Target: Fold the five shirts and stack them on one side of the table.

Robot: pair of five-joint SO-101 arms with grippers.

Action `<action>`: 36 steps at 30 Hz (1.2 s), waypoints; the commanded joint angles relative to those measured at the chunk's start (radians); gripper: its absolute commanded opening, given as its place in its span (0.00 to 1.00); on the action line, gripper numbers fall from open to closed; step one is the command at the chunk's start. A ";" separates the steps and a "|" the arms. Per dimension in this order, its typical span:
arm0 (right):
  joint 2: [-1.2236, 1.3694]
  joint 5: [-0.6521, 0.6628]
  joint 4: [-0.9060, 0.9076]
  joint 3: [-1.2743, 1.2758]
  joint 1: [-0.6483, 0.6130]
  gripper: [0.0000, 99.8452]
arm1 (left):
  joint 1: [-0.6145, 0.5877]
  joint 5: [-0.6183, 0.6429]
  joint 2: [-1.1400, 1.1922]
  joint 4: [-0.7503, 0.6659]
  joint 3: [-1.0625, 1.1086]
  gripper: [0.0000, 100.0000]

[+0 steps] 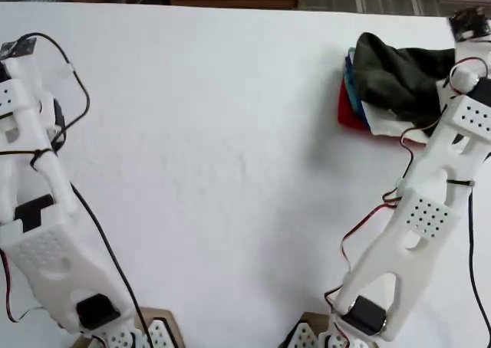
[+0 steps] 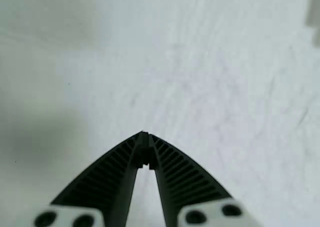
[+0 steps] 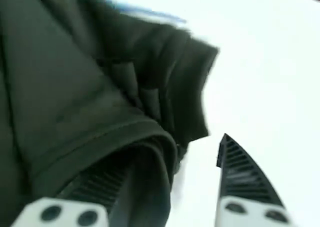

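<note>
Right gripper [image 3: 192, 152]: fingers spread, one tucked under the dark shirt's [image 3: 90, 87] fold.
Left gripper [image 2: 144, 137]: fingers pressed together above the table [image 1: 230, 133], left side.
Stack [image 1: 351, 110]: red, blue, white layers beneath dark shirt, far right.

Shirt [image 1: 399, 80] — matt cloth; table [image 1: 215, 149] — smooth.

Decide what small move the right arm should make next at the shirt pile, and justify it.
Probably slide the right gripper gently straight back, out from the dark shirt. Its jaws stand open, one of them tucked under the shirt's fold, and the shirt already lies on top of the red shirt and the others. A slow pull should avoid dragging it off.
</note>
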 commanded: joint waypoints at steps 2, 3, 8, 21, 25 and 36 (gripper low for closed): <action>-0.116 -0.117 0.001 -0.083 -0.012 0.19 | -0.006 0.000 -0.066 -0.008 -0.004 0.03; -0.116 -0.117 0.001 -0.086 -0.012 0.19 | -0.008 0.000 -0.066 -0.008 -0.004 0.03; -0.117 -0.123 0.024 -0.087 -0.005 0.17 | -0.011 -0.003 -0.071 -0.009 -0.004 0.03; -0.225 -0.207 0.335 -0.087 -0.186 0.02 | -0.008 -0.003 -0.064 -0.025 -0.004 0.03; -0.309 -0.207 0.398 -0.058 -0.298 0.05 | -0.011 -0.003 -0.064 -0.026 -0.004 0.03; -0.564 -0.206 0.387 0.512 -0.410 0.17 | -0.011 -0.005 -0.063 -0.052 -0.004 0.03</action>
